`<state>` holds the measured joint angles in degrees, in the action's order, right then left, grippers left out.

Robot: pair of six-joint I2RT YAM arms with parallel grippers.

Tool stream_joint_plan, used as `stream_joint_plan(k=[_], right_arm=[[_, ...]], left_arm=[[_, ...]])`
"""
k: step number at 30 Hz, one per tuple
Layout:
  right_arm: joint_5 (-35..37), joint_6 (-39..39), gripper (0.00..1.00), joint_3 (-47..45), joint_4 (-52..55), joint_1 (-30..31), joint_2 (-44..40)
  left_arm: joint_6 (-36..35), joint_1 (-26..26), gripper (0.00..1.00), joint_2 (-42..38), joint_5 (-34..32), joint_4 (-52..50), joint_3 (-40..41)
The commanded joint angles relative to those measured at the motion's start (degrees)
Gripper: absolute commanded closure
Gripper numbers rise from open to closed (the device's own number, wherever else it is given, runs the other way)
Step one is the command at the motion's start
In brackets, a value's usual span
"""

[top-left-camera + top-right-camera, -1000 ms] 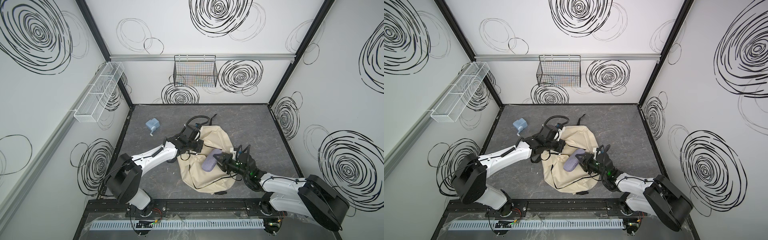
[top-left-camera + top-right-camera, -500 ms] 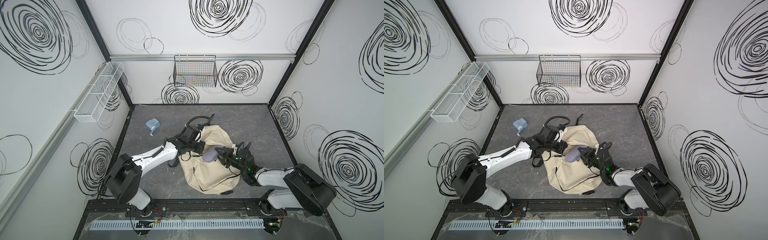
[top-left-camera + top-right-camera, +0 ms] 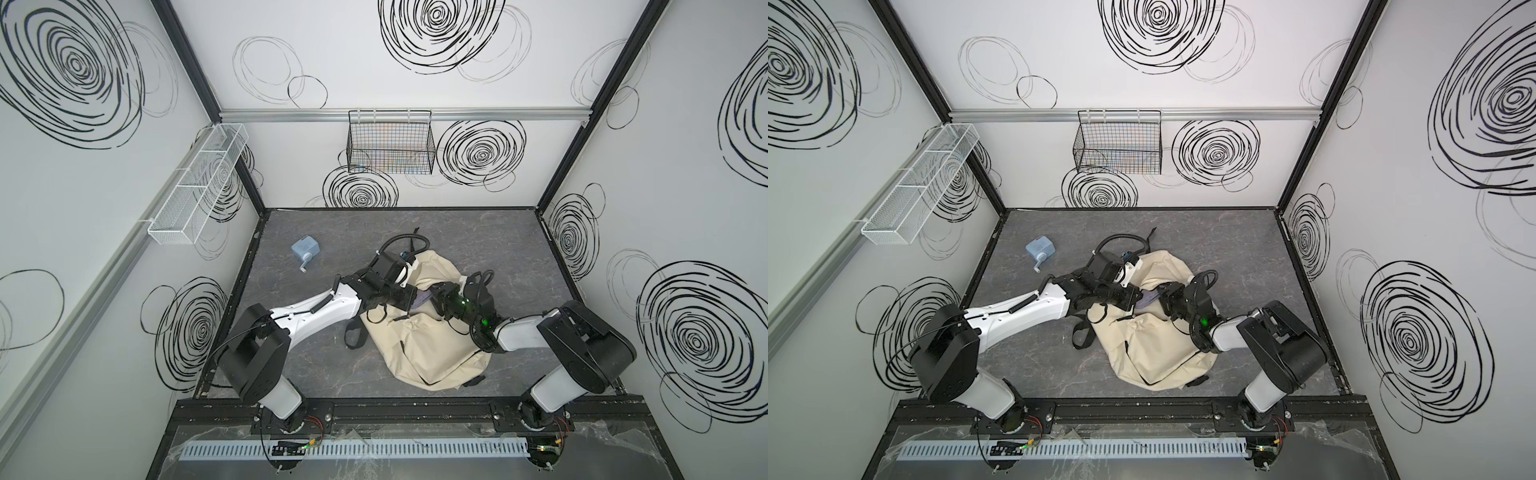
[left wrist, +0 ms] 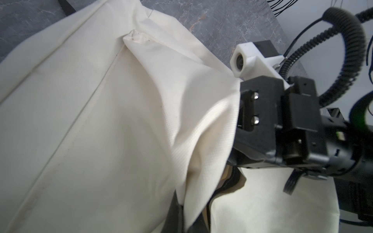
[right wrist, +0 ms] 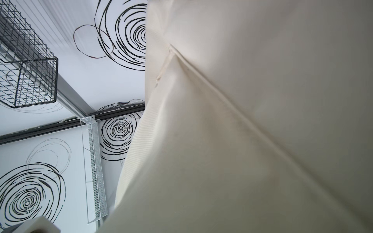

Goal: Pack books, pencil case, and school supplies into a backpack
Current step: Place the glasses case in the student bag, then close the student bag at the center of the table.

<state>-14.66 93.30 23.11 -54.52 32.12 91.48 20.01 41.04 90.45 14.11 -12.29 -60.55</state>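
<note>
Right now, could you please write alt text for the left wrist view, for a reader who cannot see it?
Cream backpack fabric fills most of the frame, one fold raised towards the camera over a dark opening. The black right pincer is partly hidden behind that fold; grey marbled table shows beyond.

The backpack [image 3: 419, 345] lies mid-table [image 3: 478, 241]. The pencil case [image 3: 423, 297] sits at its opening, toward 12 o'clock. The sharpener [image 3: 305, 250] stands on the table at the backpack's 10 o'clock, well apart. A basket [image 3: 390, 143] hangs on the wall at 12 o'clock.
</note>
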Motion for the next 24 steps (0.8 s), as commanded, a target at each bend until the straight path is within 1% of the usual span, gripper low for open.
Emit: stream_joint_plan(k=[1, 4, 6, 10, 12, 16, 20, 24], right_arm=[[-0.6, -0.9, 0.46, 1.1, -3.0, -0.7, 0.2], [-2.2, -0.9, 0.40, -0.4, -0.4, -0.9, -1.8], [-1.8, -2.6, 0.36, -1.0, 4.4, -0.8, -4.8], [-0.8, -6.0, 0.33, -1.3, 12.5, -0.9, -9.8], [-1.6, -6.2, 0.34, -2.0, 13.5, -0.9, -11.1], [-1.9, -6.7, 0.48, -2.6, 12.4, 0.4, -9.5], [-3.8, -6.7, 0.67, -1.5, 8.2, 1.0, -3.3], [-4.6, -7.2, 0.78, 1.4, 5.4, 2.0, 2.1]], left_arm=[[-1.4, 0.4, 1.00, 0.4, 2.6, 2.5, -1.5], [-1.3, -0.3, 1.00, -0.2, 2.2, 3.0, -0.4], [-1.1, -0.8, 1.00, -0.7, 2.0, 3.4, 0.0], [-0.9, -1.5, 1.00, -1.0, 1.7, 3.8, 0.2], [-0.9, -1.8, 1.00, -0.7, 1.8, 3.8, 0.1], [-0.6, -1.9, 1.00, -0.4, 2.1, 4.5, -0.1], [-0.1, -1.7, 1.00, -0.3, 2.8, 4.8, -0.6], [-0.6, -0.9, 1.00, 0.0, 3.0, 4.2, -0.9]])
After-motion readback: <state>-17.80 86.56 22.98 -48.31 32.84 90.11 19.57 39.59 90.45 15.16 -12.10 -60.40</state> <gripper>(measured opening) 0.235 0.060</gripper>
